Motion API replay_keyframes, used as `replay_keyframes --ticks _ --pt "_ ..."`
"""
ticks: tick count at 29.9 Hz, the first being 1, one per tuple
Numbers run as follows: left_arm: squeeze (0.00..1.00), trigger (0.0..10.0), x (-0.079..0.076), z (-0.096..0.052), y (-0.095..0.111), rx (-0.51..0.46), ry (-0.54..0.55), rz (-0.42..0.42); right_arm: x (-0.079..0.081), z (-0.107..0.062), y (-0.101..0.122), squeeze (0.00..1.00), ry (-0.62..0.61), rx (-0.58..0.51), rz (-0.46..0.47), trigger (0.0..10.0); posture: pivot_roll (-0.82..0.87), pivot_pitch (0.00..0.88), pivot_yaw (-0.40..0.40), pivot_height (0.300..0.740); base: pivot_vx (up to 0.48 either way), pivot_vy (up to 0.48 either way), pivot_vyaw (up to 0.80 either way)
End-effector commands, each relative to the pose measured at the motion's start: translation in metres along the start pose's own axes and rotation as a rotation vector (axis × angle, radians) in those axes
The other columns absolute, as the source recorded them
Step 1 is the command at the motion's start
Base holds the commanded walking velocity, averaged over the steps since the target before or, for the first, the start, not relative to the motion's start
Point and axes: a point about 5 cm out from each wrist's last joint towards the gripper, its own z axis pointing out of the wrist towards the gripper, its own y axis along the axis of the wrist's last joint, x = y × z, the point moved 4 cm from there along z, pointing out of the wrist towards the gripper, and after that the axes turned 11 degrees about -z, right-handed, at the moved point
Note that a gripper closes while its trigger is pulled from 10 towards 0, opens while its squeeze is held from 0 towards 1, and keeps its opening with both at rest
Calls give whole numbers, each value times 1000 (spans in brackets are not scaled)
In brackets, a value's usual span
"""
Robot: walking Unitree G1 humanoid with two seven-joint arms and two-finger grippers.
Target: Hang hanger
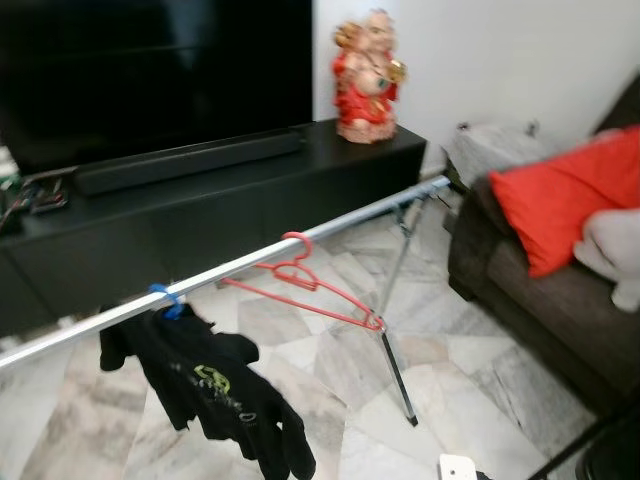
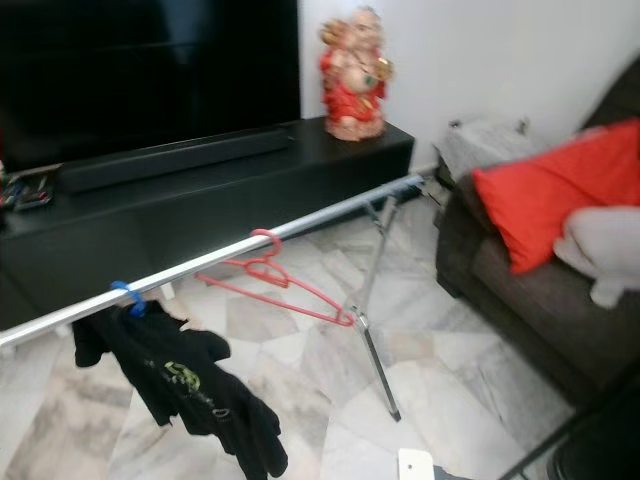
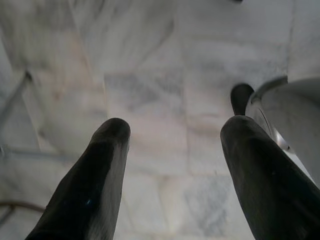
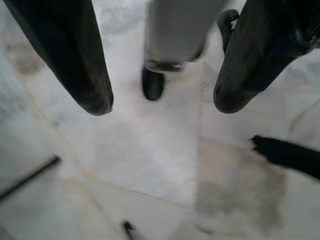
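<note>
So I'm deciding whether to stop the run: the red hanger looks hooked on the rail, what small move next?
Probably none beyond keeping both arms down: the red hanger already hooks over the silver rail, beside the black garment. The left hand and right hand point at the marble floor, open and empty.

On the 1 silver rail hang 2 hangers: 1 red hanger near the middle and 1 blue hanger to the left, carrying 1 black garment. Near the top centre sits 1 figurine; 1 red cushion lies right.
</note>
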Motion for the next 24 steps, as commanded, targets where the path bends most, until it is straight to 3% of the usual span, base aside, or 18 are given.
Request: replay_keyframes --ticks 1,12,21,24 --pt "0 10000 -1 0 0 3 -6 9 2 0 4 0 -3 -14 16 10000 60 0 60 740 0 0 -744" --pt "0 10000 -1 0 1 -10 -16 5 -2 0 0 0 7 -12 -2 10000 85 0 36 740 0 0 -738" --pt "0 10000 -2 -3 -19 24 -22 -1 -3 -1 -2 0 9 -15 -8 10000 77 0 33 740 0 0 -732" --pt "0 10000 -3 -3 -16 22 -25 2 -3 -1 -2 0 9 -15 -8 10000 76 0 33 740 0 0 -725"
